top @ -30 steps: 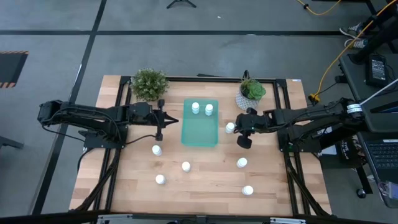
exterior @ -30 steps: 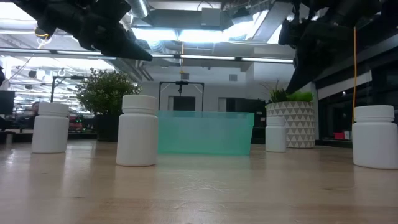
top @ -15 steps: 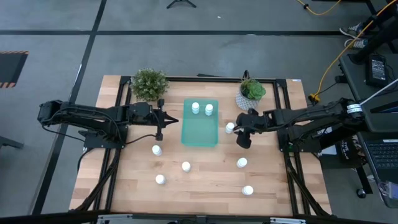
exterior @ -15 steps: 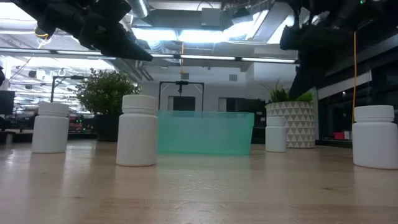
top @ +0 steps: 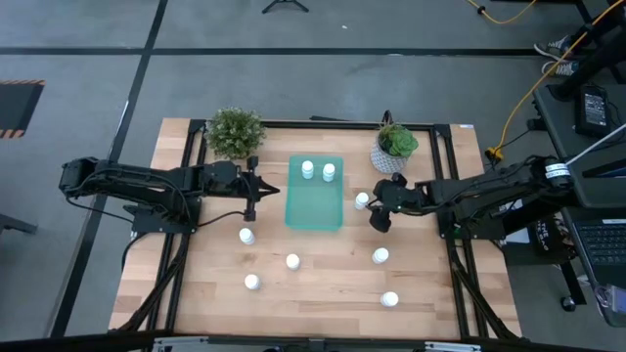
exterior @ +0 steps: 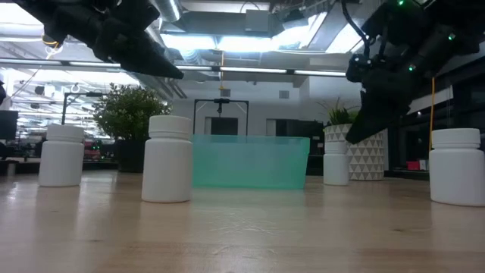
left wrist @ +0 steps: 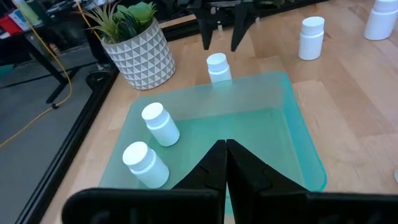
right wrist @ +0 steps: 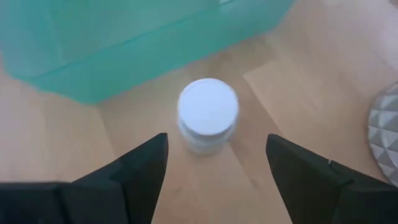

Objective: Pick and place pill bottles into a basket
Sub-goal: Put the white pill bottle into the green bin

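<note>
You have two small white cylindrical pill bottles (top: 307,170) already standing in the shallow translucent teal-green plastic basket (top: 314,207), which sits near the far edge of the tabletop (top: 323,284), at its middle. Six bottles remain outside. One stands just beside the basket's right wall, and the right claw (top: 377,216), with fingers spread apart, hovers above it; I judge this bottle (right wrist: 208,114) is the next pick. The other five stand toward the near edge.

The left claw (left wrist: 225,163), pressed together and empty, waits just left of the basket.

Both wrist views show you the bottle framed between the open fingers (right wrist: 143,168). The left wrist view shows that the stored bottles stand upright.
</note>
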Tool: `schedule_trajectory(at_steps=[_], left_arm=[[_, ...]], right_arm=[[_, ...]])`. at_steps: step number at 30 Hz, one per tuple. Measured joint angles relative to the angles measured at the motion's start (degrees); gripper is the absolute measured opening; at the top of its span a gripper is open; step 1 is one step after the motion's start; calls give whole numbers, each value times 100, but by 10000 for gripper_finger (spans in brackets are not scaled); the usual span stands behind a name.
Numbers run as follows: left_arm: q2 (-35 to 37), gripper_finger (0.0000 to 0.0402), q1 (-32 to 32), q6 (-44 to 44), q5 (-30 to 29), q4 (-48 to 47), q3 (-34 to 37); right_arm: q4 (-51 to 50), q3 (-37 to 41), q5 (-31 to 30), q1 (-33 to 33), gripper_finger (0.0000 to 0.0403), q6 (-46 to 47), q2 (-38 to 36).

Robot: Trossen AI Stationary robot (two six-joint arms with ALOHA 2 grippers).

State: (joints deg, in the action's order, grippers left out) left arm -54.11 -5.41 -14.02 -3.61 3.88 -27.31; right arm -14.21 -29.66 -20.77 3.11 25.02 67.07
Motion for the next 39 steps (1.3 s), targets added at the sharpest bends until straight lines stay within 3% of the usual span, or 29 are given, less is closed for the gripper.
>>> schedule_trajectory(at_steps=[15, 39], left_arm=[[0, 2, 0, -6, -3, -33, 0], [0, 5, 0, -15, -3, -153, 0]], right_arm=[[1150, 462, 136, 0, 270, 29, 0], [1197, 462, 148, 0, 270, 321, 37]])
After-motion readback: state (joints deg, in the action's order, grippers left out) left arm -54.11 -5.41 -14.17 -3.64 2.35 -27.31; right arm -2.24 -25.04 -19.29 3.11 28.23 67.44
